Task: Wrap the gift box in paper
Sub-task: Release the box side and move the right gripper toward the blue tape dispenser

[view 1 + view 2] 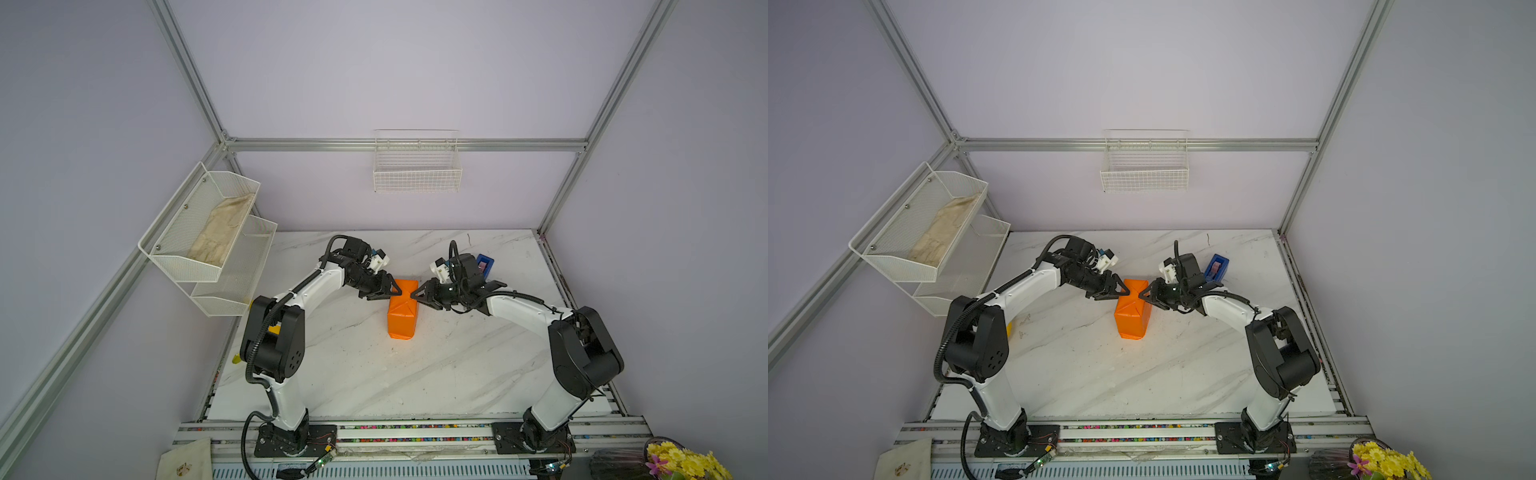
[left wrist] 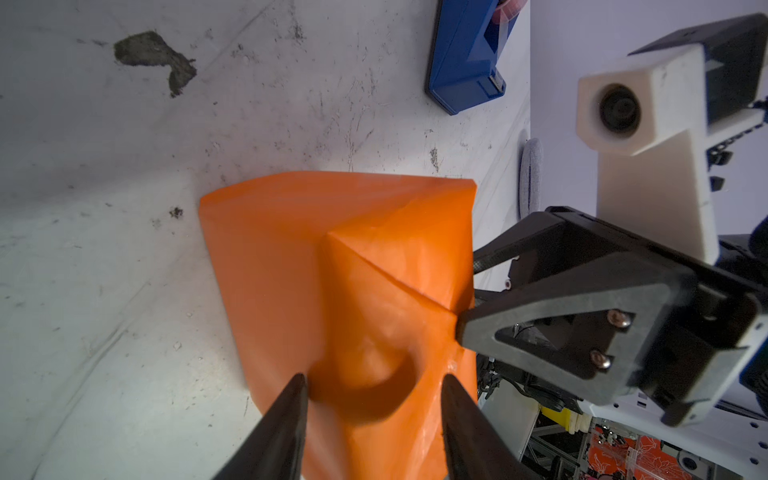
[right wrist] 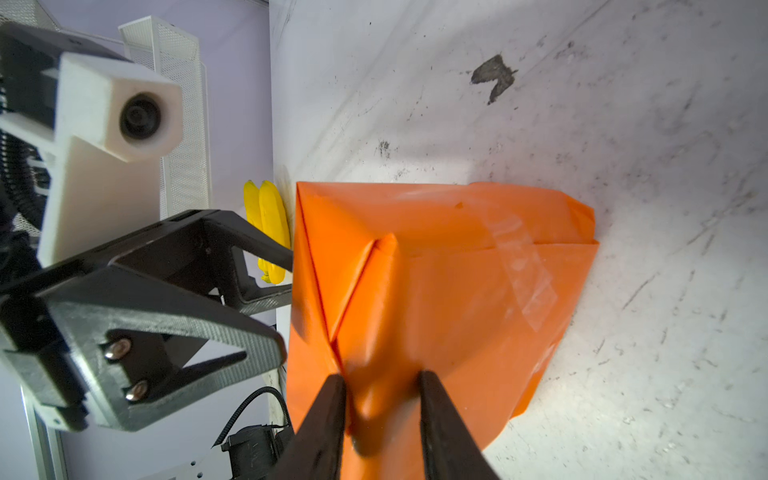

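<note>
The orange paper [image 1: 402, 309] [image 1: 1133, 309] is folded into a tall parcel standing mid-table, with a strip of clear tape [image 3: 523, 266] on one face. The gift box is hidden inside it. My left gripper [image 1: 400, 292] [image 2: 372, 378] is open, its fingertips [image 2: 299, 382] pressed against the parcel's upper left side over a dented patch of paper [image 2: 332, 270]. From the opposite side my right gripper [image 1: 412, 295] [image 3: 380, 376] is shut on a raised fold of the paper [image 3: 436, 291]. The two grippers nearly meet over the parcel's top, where the creases form triangular flaps.
A blue tape dispenser [image 1: 484, 264] [image 2: 465, 54] sits just behind the right wrist. White mesh shelves [image 1: 208, 232] hang on the left wall and a wire basket [image 1: 417, 166] on the back wall. Something yellow [image 3: 270, 224] lies at the table's left edge. Flowers [image 1: 685, 461] stand front right.
</note>
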